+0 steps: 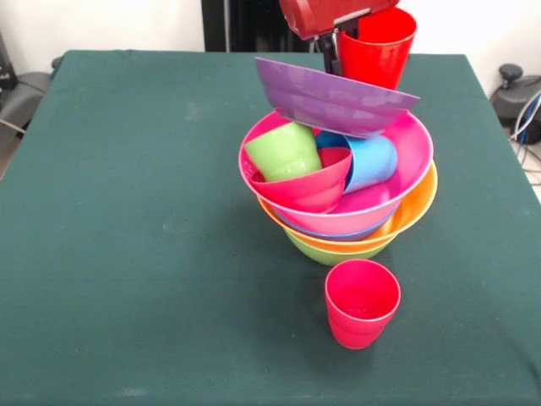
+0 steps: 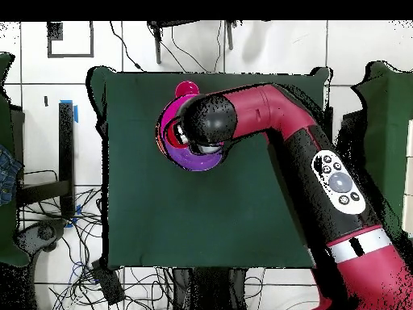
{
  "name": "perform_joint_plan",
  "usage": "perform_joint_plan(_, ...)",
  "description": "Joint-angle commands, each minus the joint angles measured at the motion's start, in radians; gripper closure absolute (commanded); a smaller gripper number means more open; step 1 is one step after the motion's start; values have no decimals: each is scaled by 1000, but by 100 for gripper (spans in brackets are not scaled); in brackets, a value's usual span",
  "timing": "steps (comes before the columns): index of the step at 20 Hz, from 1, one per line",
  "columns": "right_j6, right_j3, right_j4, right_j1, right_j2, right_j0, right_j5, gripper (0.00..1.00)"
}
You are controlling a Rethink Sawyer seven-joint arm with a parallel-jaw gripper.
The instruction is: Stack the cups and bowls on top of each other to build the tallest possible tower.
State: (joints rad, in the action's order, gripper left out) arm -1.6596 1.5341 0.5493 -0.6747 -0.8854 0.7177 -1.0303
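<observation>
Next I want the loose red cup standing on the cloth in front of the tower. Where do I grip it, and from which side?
Take the red cup by its rim, coming straight down from above. It stands upright with its mouth open upward and clear of the tower, so one finger can go inside, one outside. Its tapered smooth wall makes a side pinch likelier to slip, and the orange bowl overhangs close behind.

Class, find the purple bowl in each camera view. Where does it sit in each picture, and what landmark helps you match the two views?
Front view: the purple bowl sits upper centre, tilted, atop the pink bowl.
Overhead view: a purple crescent left of centre, mostly covered by the arm.
Shared landmark: the lone red cup on the green table, seen overhead beside the tower.
</observation>
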Motion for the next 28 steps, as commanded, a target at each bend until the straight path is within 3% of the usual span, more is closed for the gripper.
perform_joint_plan(1, 342, -13, 111, 7, -38, 20, 74, 100)
perform_joint_plan(2, 354, 15, 24, 47, -97, 76, 81, 0)
perform_joint_plan(4, 373, -39, 172, -13, 7, -39, -45, 0)
perform_joint_plan(6, 372, -17, 136, 15, -7, -26, -60, 0)
perform_joint_plan(14, 390, -49, 240, -26, 1, -39, -30, 0)
perform_joint_plan(20, 390, -51, 254, -29, -11, -36, -33, 0)
perform_joint_plan(28, 355, -41, 211, -34, -25, -38, -54, 0)
